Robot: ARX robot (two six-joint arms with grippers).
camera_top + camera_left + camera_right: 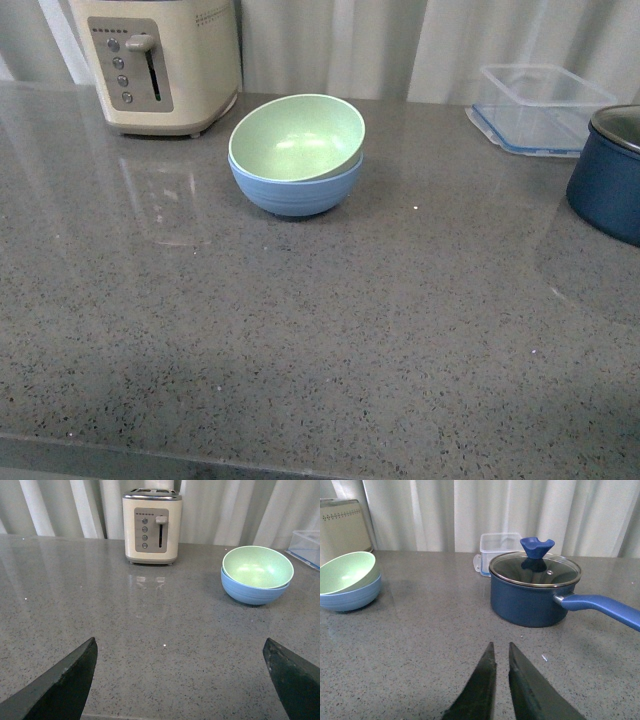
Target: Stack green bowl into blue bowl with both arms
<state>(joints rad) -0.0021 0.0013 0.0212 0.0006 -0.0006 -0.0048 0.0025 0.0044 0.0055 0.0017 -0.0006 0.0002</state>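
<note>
Green bowl (297, 135) sits nested, slightly tilted, inside the blue bowl (295, 191) on the grey countertop (300, 330), with a cream toaster (160, 62) at ten o'clock. At three o'clock, a clear open tub (540, 105) looks empty; the navy pot (534, 594) wears its glass lid. Left gripper (180, 680) gapes wide, right gripper (502, 655) nearly closed, both holding nothing.

Left gripper (180, 680) is held wide open, fingers (60, 690) well apart; right gripper (501, 652) is nearly closed, nothing gripped.

green bowl (296, 135) inside blue bowl (295, 192)
</note>
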